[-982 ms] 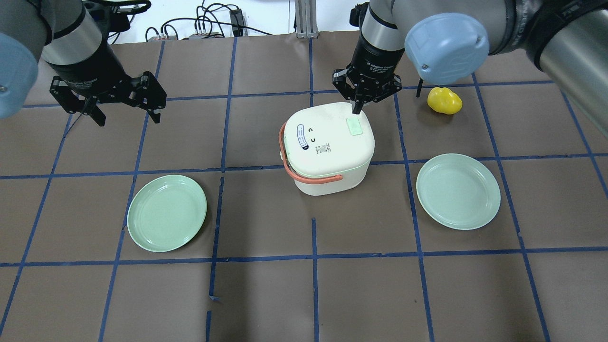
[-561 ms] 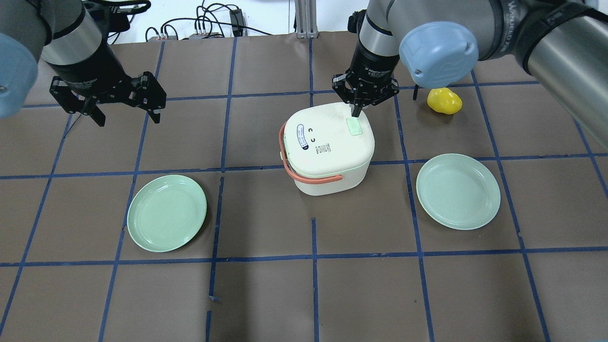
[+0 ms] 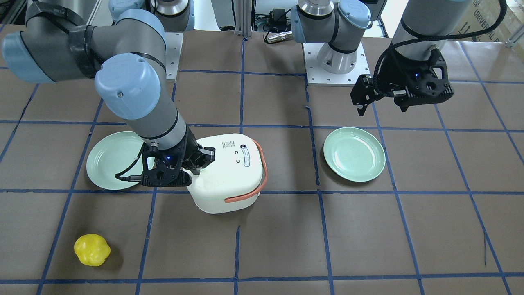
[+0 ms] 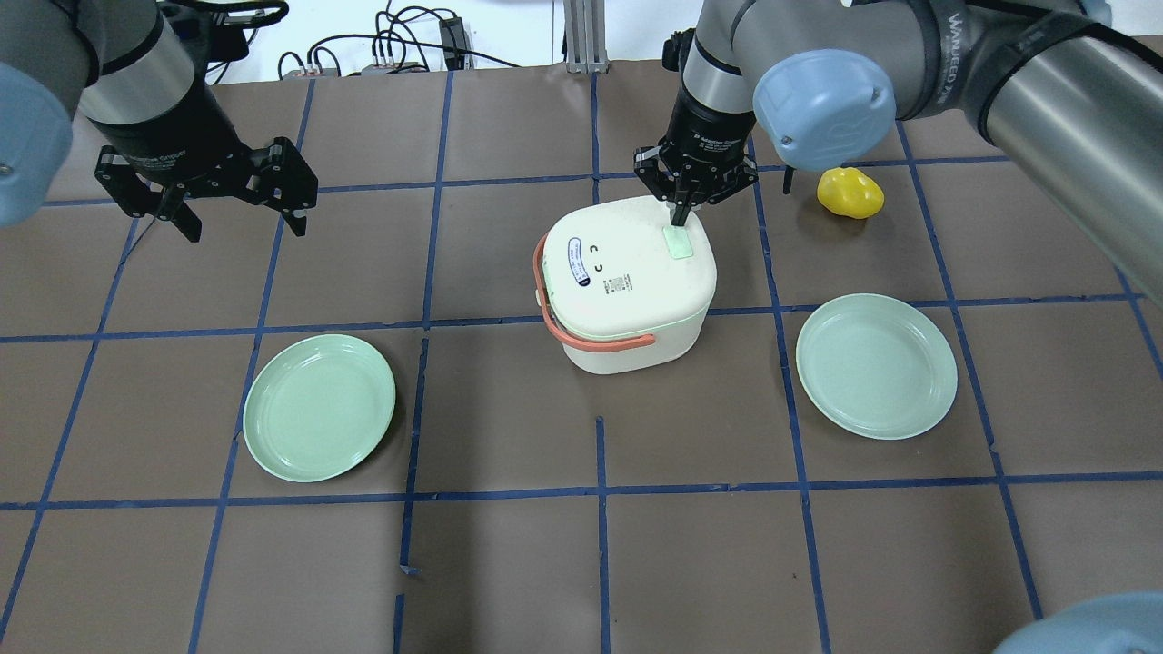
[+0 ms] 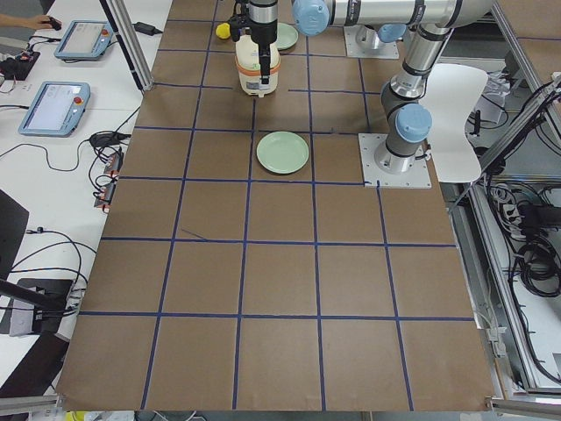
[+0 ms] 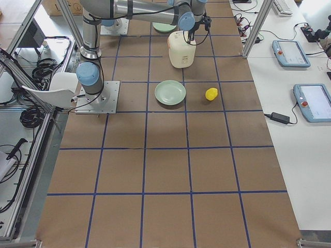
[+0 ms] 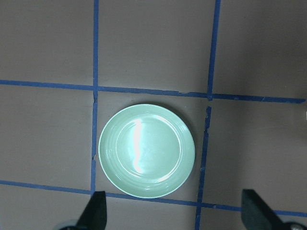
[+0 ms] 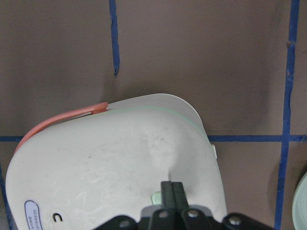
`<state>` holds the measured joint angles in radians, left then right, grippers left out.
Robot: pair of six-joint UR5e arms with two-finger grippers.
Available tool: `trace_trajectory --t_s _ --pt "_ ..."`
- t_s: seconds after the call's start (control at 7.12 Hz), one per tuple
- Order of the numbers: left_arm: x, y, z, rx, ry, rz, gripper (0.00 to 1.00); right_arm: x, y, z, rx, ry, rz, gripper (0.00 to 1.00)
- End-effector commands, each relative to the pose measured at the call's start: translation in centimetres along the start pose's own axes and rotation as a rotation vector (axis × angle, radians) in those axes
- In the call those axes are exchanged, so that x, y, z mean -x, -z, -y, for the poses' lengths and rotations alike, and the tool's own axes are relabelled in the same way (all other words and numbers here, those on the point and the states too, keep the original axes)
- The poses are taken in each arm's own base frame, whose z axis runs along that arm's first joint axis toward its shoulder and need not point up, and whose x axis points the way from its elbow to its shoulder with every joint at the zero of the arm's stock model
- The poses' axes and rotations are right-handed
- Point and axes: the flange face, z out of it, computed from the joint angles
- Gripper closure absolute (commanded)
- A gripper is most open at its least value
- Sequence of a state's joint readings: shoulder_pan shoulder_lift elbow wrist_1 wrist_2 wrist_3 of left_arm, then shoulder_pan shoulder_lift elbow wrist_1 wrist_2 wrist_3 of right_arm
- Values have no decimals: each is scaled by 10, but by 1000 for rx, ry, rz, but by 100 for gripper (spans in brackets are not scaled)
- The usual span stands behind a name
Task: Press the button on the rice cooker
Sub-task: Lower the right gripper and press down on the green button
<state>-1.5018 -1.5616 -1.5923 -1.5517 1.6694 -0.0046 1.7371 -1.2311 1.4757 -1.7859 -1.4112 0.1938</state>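
Note:
The white rice cooker [image 4: 627, 282] stands mid-table with its lid closed and its salmon handle folded toward the front. A pale green button [image 4: 677, 243] sits on the lid's far right part. My right gripper [image 4: 679, 216] is shut and points down, its tips at the far end of the button. In the right wrist view the closed fingers [image 8: 171, 191] rest over the lid [image 8: 120, 163], with the button [image 8: 156, 197] peeking out beside them. My left gripper [image 4: 245, 225] is open and empty, hovering far left, above a green plate [image 7: 146, 151].
Two pale green plates lie on the table, one front left [image 4: 319, 407] and one right [image 4: 877, 365] of the cooker. A yellow pepper-like object [image 4: 849, 193] lies at the far right, close to my right arm. Blue tape lines grid the brown table.
My right gripper has shifted slightly left and down, bringing its shut tips onto the far end of the lid button. The left arm and the cooker have not moved.

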Motion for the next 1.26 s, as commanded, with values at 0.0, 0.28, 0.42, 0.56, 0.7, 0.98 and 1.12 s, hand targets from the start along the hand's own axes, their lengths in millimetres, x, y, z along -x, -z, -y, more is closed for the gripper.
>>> trace_trajectory --t_s 0.0,0.28,0.42,0.56,0.7,0.98,1.12 --pt "0 0 0 -1 0 0 0 -1 -5 -1 4 -1 -1 88" --pt "0 0 0 -1 0 1 0 -2 -6 -1 7 -3 -3 88" --pt "0 0 0 -1 0 0 0 -2 -6 -1 7 -3 -3 88" --pt "0 0 0 -1 0 1 0 -2 -5 -1 3 -2 -4 88" --pt "0 0 0 -1 0 1 0 -1 4 -5 -3 -9 -3 88" --pt "0 0 0 -1 0 0 0 -1 2 -7 4 -10 -2 88" --pt "0 0 0 -1 0 1 0 0 1 -8 6 -13 -1 88"
